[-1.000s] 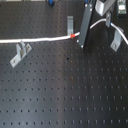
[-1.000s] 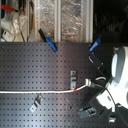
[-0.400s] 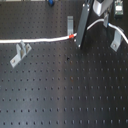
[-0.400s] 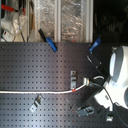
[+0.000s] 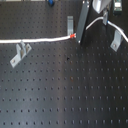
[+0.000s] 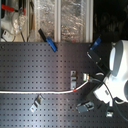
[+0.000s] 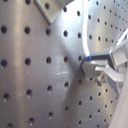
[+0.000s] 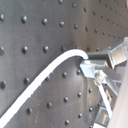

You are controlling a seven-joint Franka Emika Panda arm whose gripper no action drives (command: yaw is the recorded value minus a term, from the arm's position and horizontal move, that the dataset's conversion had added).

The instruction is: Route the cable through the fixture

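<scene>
- First exterior view: showing the black perforated desk [image 5: 65,95] filling nearly the whole picture, dotted with rows of holes.
- Reaching down from the first exterior view's top right, the arm's dark end and fingers [image 5: 79,41] holding the cable above the desk, away from its band.
- Appearing as a bulky white arm [image 6: 117,65] at the second exterior view's right edge.
- Running from the first exterior view's left edge toward the fingers, lying mostly on the desk: the cable [image 5: 40,40], white and thin; crossing the second exterior view [image 6: 35,93] in the same way.
- Pinching the cable well to the right of its red-orange band [image 5: 72,36], fingers pressed against it; both wrist views showing the white cord curving into the metal tips [image 8: 92,70].
- Standing on the desk apart from one another: three small metal brackets, one at the left [image 5: 19,54], one just behind the band [image 5: 70,23], one at the right [image 5: 116,40].
- Passing just behind the left bracket, cable looking close to it; touching or not, cannot tell.
</scene>
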